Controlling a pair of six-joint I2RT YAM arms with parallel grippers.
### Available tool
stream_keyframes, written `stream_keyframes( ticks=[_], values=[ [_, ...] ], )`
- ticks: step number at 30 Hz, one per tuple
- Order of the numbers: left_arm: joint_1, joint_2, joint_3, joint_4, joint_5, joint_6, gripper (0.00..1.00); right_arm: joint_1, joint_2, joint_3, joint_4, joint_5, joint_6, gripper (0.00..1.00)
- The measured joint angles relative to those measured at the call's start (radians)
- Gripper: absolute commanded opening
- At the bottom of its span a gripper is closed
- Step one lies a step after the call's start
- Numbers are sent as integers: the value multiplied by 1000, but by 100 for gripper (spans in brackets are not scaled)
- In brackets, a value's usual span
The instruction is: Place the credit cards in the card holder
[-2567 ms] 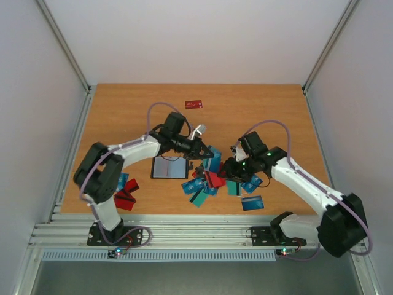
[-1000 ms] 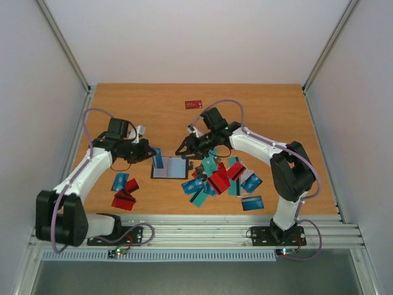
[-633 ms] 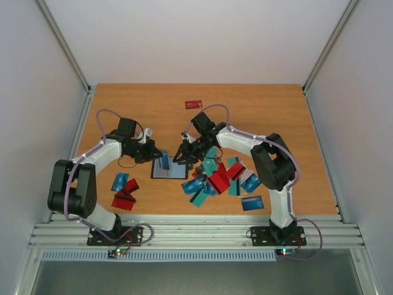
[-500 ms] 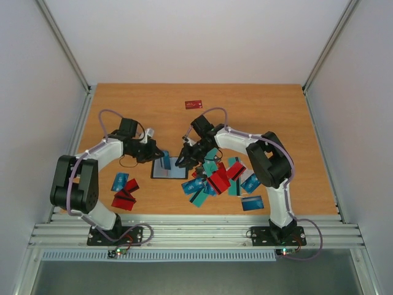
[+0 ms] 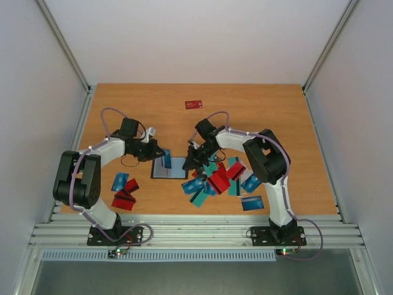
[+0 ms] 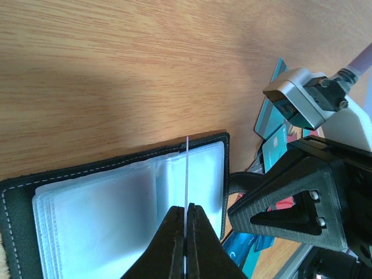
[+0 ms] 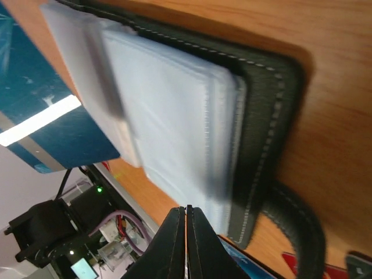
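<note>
Nearest the arm bases, a heap of red, teal and blue plastic credit cards lies just right of the black folding card holder. A small bunch of red and blue cards lies to the holder's left on the brown wooden table. The card holder lies open and flat, with its clear plastic sleeves facing up. The left gripper is pinched tight on a thin blue card, which stands up right above the sleeves. The pockets are straight below the card, so I think the left arm should push it down. The right gripper is squeezed shut at the holder's right edge, and I cannot tell if it pinches a sleeve. A second ago it was partly open and farther back, and the blue card stood at the holder's left edge. Far beyond the holder, one red card lies alone.
</note>
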Motion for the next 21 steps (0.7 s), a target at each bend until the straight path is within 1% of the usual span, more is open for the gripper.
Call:
stream_keyframes(
  ticks=[3,12,21],
  values=[
    [0,0,0,3,-8,16,0,-9,7,-11,-6,6,-5,1],
    [0,35,0,40,-17,32,0,-18,29,-23,-20,-1,-25,1],
    [0,57,0,41,-27,40,0,-24,30,-23,-20,-1,-35,1]
  ],
)
